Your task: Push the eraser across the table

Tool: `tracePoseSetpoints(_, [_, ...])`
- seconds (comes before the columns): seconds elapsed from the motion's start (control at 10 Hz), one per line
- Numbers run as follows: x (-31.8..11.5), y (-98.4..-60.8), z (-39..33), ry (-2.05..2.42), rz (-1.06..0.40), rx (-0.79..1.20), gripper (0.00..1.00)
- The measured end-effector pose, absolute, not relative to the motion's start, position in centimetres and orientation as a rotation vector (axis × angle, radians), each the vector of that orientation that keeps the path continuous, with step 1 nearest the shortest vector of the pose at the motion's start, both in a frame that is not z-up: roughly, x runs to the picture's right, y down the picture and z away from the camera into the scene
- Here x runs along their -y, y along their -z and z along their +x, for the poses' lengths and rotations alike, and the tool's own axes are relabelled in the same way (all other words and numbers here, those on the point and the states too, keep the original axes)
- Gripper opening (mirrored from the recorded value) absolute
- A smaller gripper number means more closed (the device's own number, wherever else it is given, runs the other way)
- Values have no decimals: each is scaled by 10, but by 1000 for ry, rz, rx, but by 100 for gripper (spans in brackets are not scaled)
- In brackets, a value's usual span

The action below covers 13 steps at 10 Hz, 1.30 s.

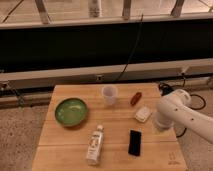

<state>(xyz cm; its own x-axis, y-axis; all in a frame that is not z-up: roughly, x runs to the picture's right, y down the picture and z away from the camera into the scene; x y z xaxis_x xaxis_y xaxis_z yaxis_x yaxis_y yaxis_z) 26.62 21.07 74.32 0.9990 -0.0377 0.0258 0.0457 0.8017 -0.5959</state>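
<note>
The eraser (134, 142) is a flat black slab lying on the light wooden table (115, 160), right of centre near the front edge. My white arm comes in from the right, over the table's right edge. My gripper (159, 125) is at the arm's lower end, a little right of and behind the eraser and apart from it. The arm's bulk covers most of the gripper.
A small white block (143, 114) lies just left of the arm, with a reddish-brown oval thing (135, 98) behind it. A clear cup (109, 95) stands at the back centre, a green bowl (71, 111) at the left, and a bottle (94, 145) lies left of the eraser.
</note>
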Motion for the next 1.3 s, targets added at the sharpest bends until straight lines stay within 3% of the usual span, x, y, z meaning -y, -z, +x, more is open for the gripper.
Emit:
tracePoseSetpoints(0.2, [-219, -752, 266, 40, -652, 14, 2])
tracePoseSetpoints(1.3, [-254, -780, 256, 28, -716, 44, 1])
